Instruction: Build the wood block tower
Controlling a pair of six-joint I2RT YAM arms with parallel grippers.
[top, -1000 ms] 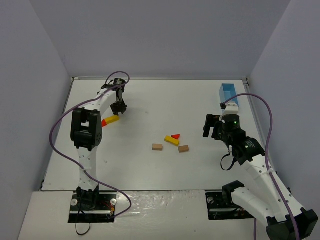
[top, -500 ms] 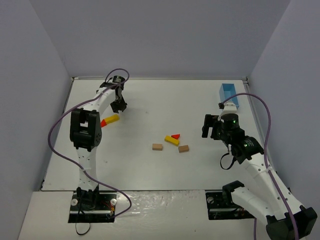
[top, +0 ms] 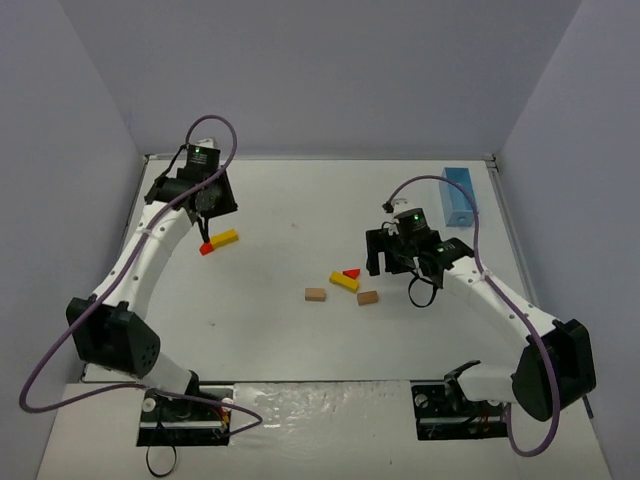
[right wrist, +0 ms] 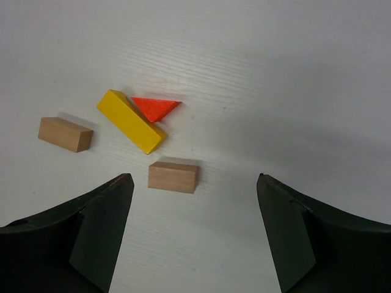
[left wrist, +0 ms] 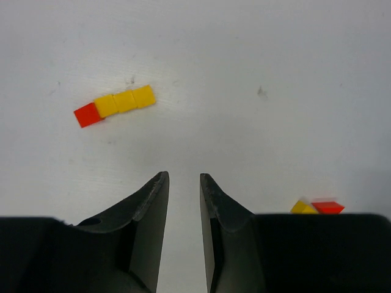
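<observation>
No tower yet, just blocks (right wrist: pixel 131 121) scattered flat under the right gripper (right wrist: pixel 192 177), jaws wide apart; left gripper (left wrist: pixel 183 177) nearly together, empty (stray yellow-red pair (left wrist: pixel 116 105) nearby). Probably light, hard, slick: pinch flat sides.

Matt bare-wood tan blocks (right wrist: pixel 174 177), smooth painted yellow bar (right wrist: pixel 131 121), matt white table (right wrist: pixel 275 73).

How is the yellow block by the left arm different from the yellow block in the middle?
The left yellow block has a red piece at its end, in line; the middle yellow block has a red triangle beside its long side. Tan blocks lie near the middle one, none near the left one. Both lie flat on the table, unheld.
</observation>
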